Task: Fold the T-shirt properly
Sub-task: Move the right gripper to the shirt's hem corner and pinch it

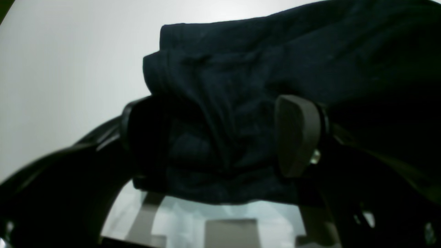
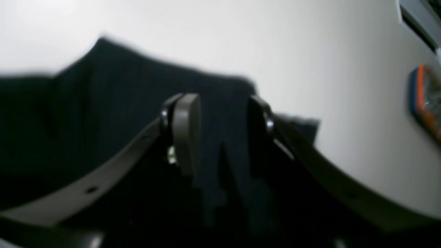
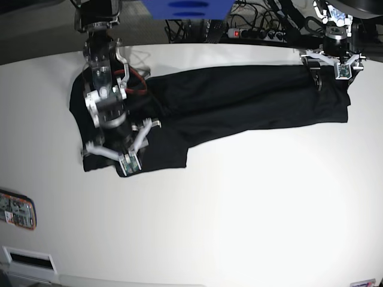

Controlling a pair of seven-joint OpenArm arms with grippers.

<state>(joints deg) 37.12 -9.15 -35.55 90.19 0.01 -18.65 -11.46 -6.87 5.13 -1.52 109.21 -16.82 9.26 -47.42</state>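
Observation:
The black T-shirt (image 3: 239, 101) lies stretched along the far side of the white table (image 3: 239, 209), its left end bunched. My right gripper (image 3: 122, 149) hovers over that left end near the shirt's front edge. In the right wrist view it (image 2: 222, 134) is open, and dark cloth (image 2: 86, 120) lies below the gap. My left gripper (image 3: 332, 69) is at the shirt's far right end. Its jaws (image 1: 220, 137) stand wide apart, and a rumpled fold of the shirt (image 1: 241, 86) lies loose between the fingers (image 1: 296, 137).
A flat device with an orange edge (image 3: 17, 210) lies at the table's front left, and also shows in the right wrist view (image 2: 425, 103). Cables and a power strip (image 3: 251, 33) run behind the table. A blue object (image 3: 188, 7) sits at the back.

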